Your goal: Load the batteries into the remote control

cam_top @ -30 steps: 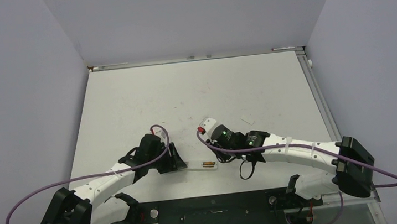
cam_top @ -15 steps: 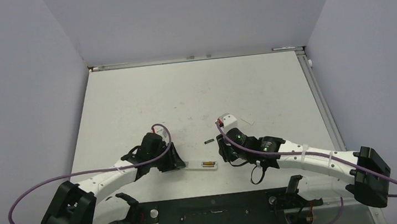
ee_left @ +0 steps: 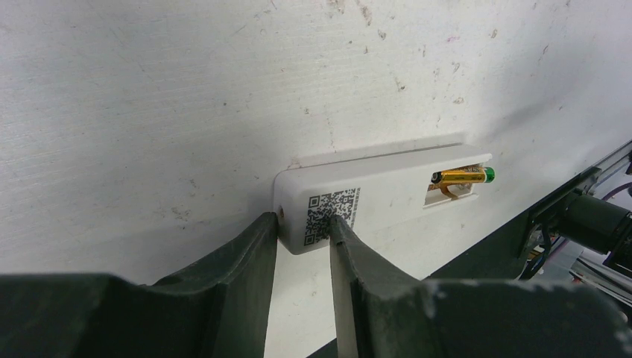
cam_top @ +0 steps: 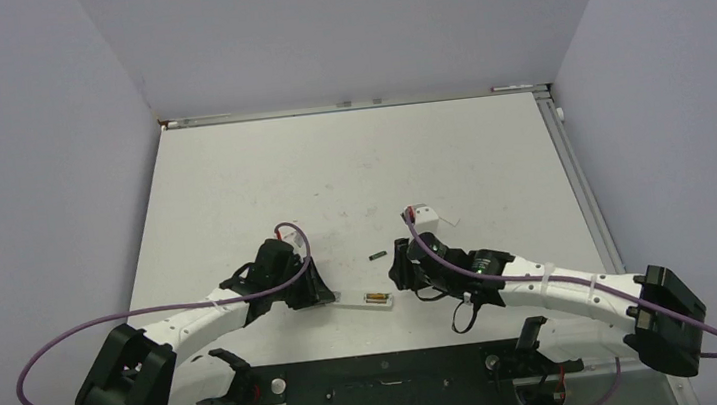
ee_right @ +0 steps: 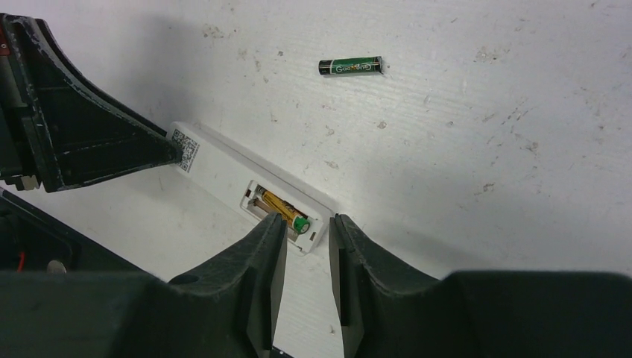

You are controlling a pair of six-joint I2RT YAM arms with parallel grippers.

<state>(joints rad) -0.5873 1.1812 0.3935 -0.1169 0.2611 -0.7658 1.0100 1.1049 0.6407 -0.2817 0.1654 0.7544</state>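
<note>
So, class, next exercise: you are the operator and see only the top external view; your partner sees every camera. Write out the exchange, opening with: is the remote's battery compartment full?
Observer: No. The right wrist view shows the gold battery lying tilted in the remote control, with the slot beside it empty.
Operator: Is the dark speck beyond the remote the other cell?
Observer: Yes, the green battery, lying flat on the table, apart from the remote, label up.
Operator: Where is the left gripper?
Observer: The left gripper is at the remote's end with the QR code, opposite the compartment; whether it grips, I cannot tell.
</note>
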